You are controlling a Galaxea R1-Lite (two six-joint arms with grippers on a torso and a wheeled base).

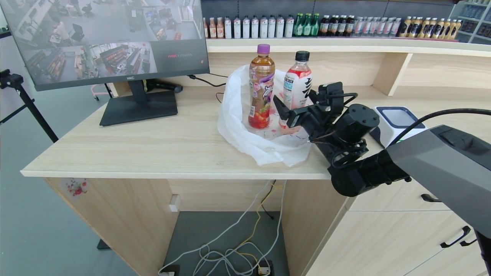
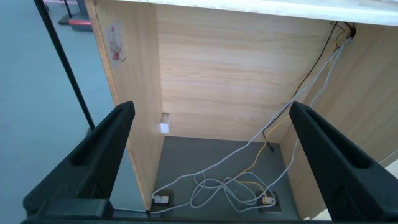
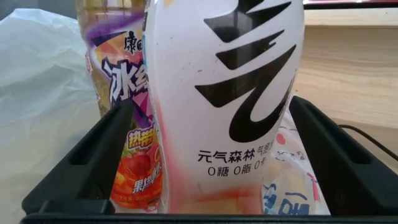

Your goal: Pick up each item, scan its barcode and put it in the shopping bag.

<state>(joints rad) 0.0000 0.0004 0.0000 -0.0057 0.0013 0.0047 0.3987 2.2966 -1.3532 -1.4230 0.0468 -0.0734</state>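
Observation:
A white shopping bag [image 1: 239,134] lies open on the wooden counter [image 1: 153,145]. Two bottles stand upright in it: an amber tea bottle with a purple cap [image 1: 261,88] and a white-and-pink bottle with a black cap [image 1: 297,82]. My right gripper [image 1: 293,111] is open around the lower part of the black-capped bottle. In the right wrist view this bottle [image 3: 230,93] sits between the spread fingers of the right gripper [image 3: 208,118], with the tea bottle [image 3: 118,93] just behind it. My left gripper [image 2: 208,118] hangs open with nothing in it, low in front of the counter's side panel.
A white barcode scanner with a dark window [image 1: 395,119] stands on the counter right of the bag. A monitor [image 1: 107,38] stands at the back left. Rows of bottles [image 1: 326,25] line the far shelf. Loose cables [image 2: 217,186] lie on the floor under the counter.

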